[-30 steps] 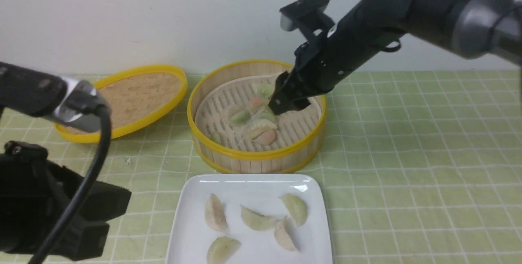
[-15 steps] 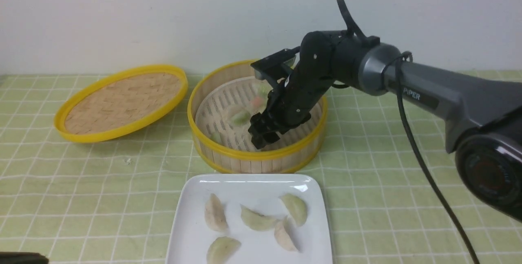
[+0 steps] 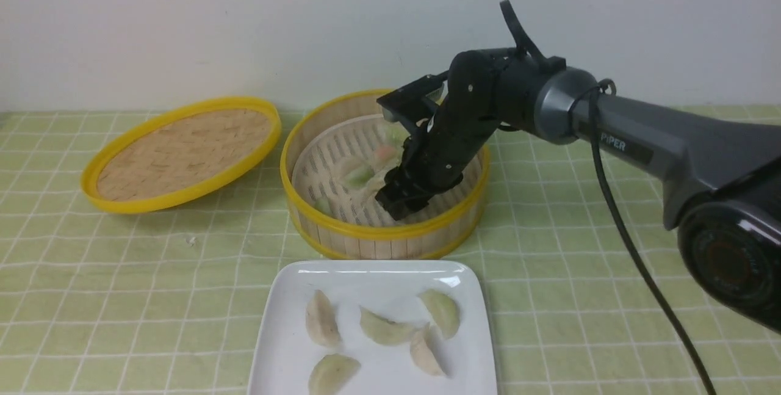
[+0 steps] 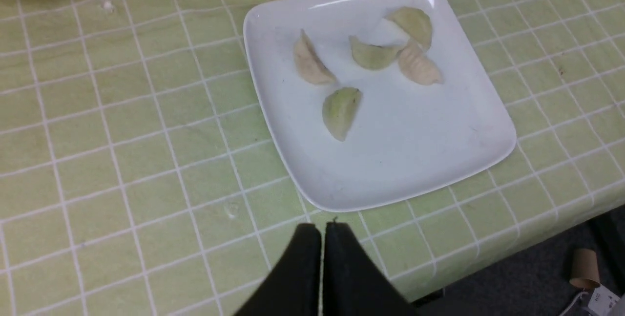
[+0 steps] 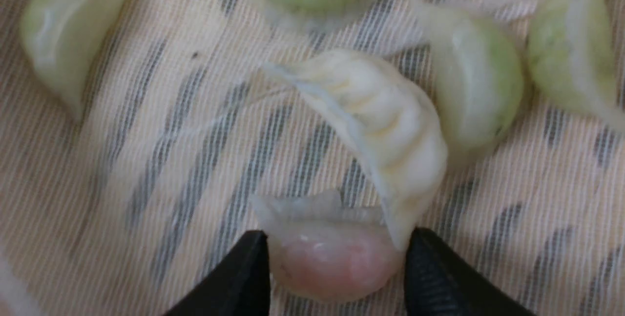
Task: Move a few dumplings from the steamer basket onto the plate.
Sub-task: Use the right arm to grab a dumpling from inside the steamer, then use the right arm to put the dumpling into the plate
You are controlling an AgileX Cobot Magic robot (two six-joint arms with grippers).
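The steamer basket (image 3: 378, 233) stands mid-table, and my right gripper (image 3: 396, 202) reaches down into its near side. In the right wrist view the right gripper (image 5: 337, 240) has its two fingers against both sides of a pink dumpling (image 5: 332, 262), which lies on the slatted floor. A white dumpling (image 5: 385, 125) leans on it, with green dumplings (image 5: 481, 86) beyond. Several dumplings (image 3: 383, 329) lie on the white plate (image 3: 378, 279) in front of the basket. My left gripper (image 4: 322, 228) is shut and empty, hovering near the plate (image 4: 415, 159).
The shallow woven lid (image 3: 183, 151) with a yellow rim lies left of the basket. A green checked cloth covers the table. In the left wrist view the table's front edge (image 4: 561, 223) runs close in front of the plate.
My right gripper came down into the basket and its fingers closed in on the pink dumpling. My left arm has left the front view.
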